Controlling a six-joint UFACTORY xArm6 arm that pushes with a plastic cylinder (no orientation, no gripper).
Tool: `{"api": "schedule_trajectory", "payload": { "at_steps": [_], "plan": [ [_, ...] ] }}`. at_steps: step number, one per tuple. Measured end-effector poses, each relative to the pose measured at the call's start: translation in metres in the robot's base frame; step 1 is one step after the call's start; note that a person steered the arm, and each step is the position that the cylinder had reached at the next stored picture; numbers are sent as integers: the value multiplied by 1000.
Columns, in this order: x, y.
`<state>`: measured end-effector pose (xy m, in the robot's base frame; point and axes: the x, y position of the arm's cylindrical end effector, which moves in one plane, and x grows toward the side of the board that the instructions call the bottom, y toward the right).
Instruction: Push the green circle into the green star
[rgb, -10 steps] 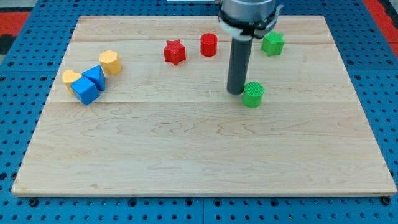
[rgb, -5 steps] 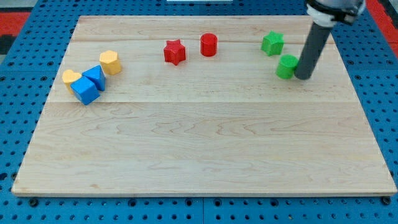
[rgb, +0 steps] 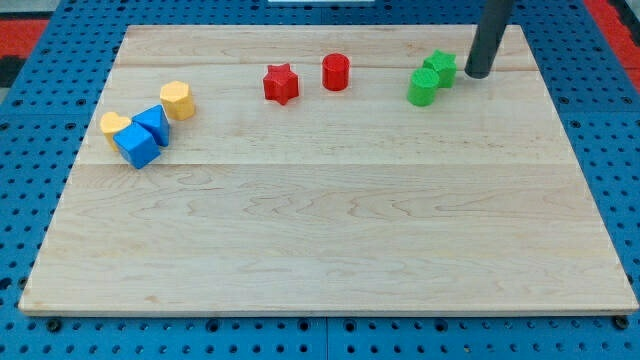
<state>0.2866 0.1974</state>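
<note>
Tip (rgb: 477, 74) just right of green star (rgb: 439, 67) | green circle (rgb: 423, 88) touching star

Colours on my board

My tip (rgb: 478, 74) is dark grey. The circle (rgb: 423, 88) and the star (rgb: 440, 66) are the same bright green; another star (rgb: 281, 83) and a cylinder (rgb: 336, 72) are red; two blocks (rgb: 141, 137) are blue; two more (rgb: 177, 100) are yellow-orange. The board (rgb: 330, 240) is pale wood grain, on a blue table (rgb: 40, 150) dotted with holes.

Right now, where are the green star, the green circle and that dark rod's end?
green star (rgb: 440, 65), camera view, top face.
green circle (rgb: 423, 86), camera view, top face.
my tip (rgb: 477, 73), camera view, rod's very end.
</note>
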Motion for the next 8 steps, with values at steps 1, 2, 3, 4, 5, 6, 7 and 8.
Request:
{"api": "schedule_trajectory", "payload": {
  "at_steps": [1,2,3,4,5,6,7,8],
  "plan": [
    [-7,-19],
    [-13,-24],
    [-36,-5],
    [4,-7],
    [77,0],
    [89,-62],
    [67,-101],
    [33,-123]
  ]
}}
